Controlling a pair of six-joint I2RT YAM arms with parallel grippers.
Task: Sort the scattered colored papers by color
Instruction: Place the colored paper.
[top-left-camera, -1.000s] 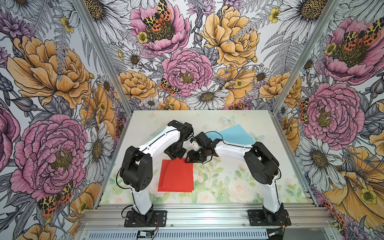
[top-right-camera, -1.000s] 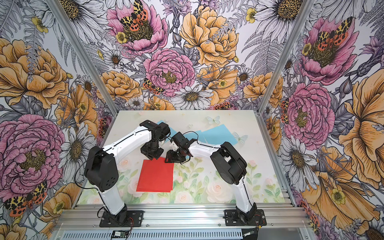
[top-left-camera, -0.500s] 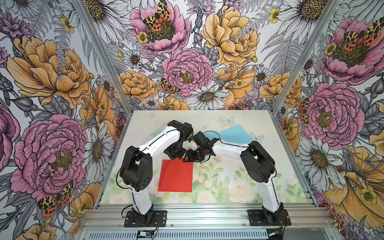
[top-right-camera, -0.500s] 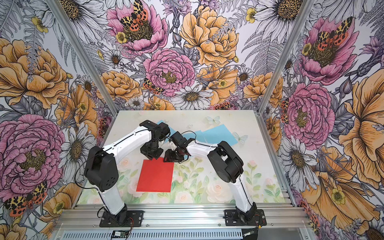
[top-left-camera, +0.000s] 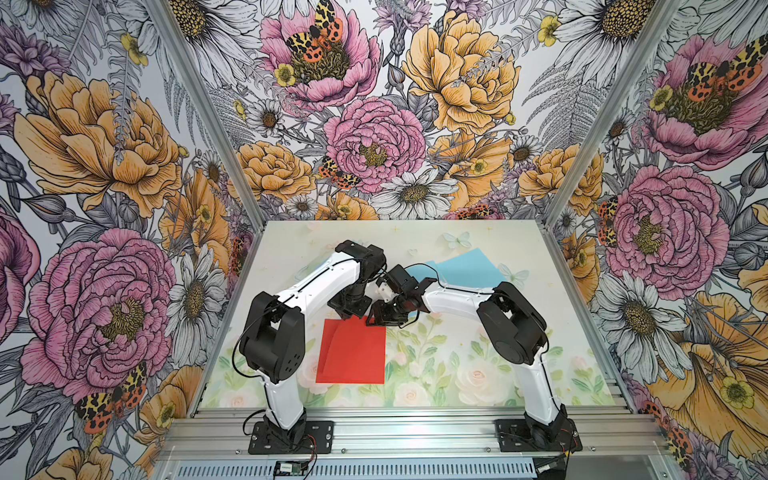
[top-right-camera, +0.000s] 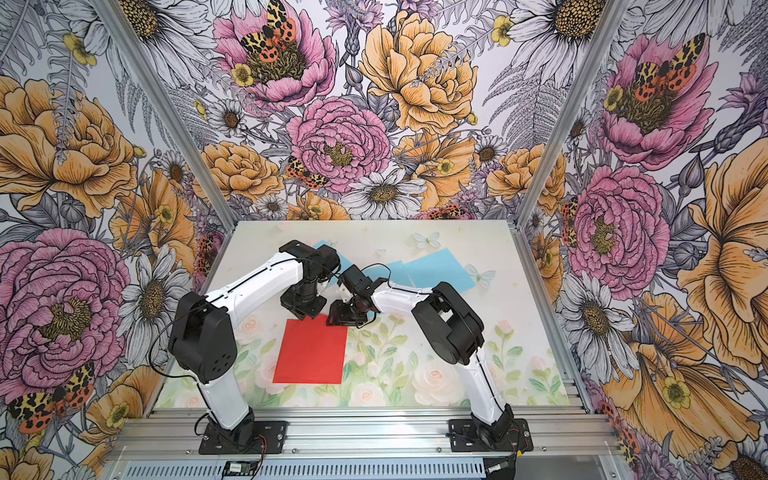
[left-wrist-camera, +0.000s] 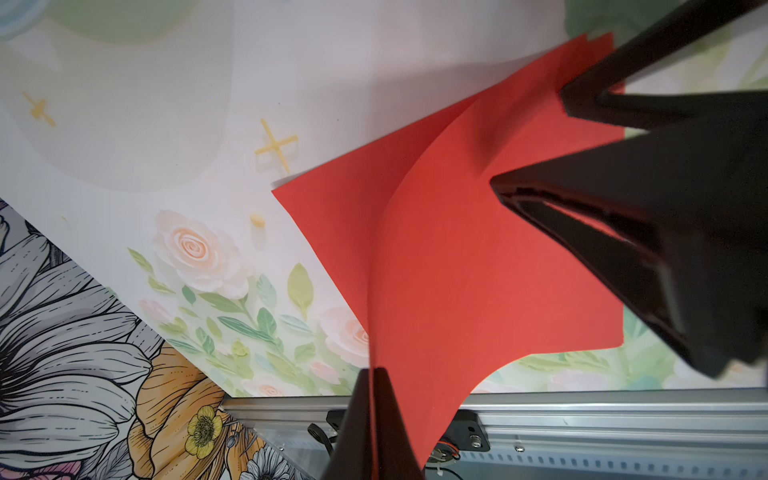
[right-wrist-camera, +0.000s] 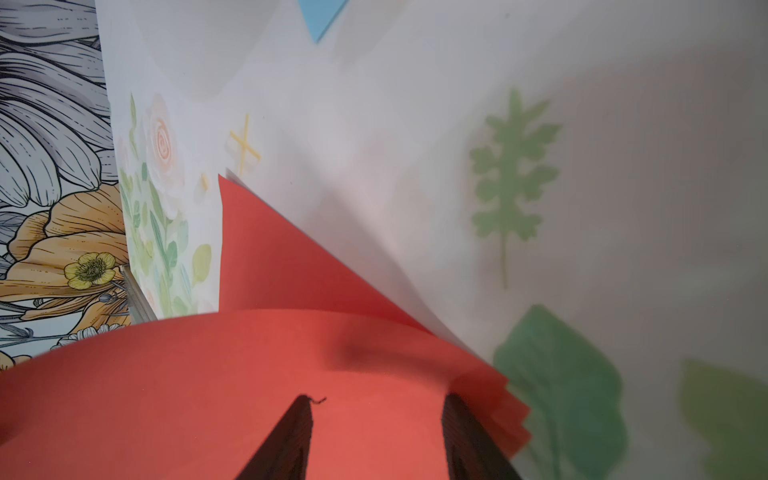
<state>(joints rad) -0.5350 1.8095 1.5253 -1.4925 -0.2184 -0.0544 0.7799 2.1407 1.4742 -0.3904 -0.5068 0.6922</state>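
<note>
Three red papers (top-left-camera: 353, 353) lie in one pile on the tabletop (top-left-camera: 457, 361), near its middle and a little toward the left arm's side. The count comes from the right wrist view, where stepped edges at one corner of the pile show three layers. The top red paper (left-wrist-camera: 478, 270) bows upward off the sheets under it, and in the top left view its raised edge shows as a curved fold along the pile's left side. The lower red paper (left-wrist-camera: 345, 216) lies flat on the tabletop.

The left hand (left-wrist-camera: 373, 376) is closed on one edge of the top red paper, with the thin sheet pinched between its two fingers. The right hand (right-wrist-camera: 378, 399) has its fingers spread. Both tips are down on the top red paper near a corner of the pile, and nothing is between them. In both top views the two hands meet at the far edge of the pile, just beside each other.

There are also three blue papers. Two blue papers (top-right-camera: 440, 270) overlap on the far right part of the tabletop, well apart from the red pile and partly hidden by the right arm. The third blue paper (top-right-camera: 322, 246) shows only as a small piece behind the left arm's wrist.
</note>
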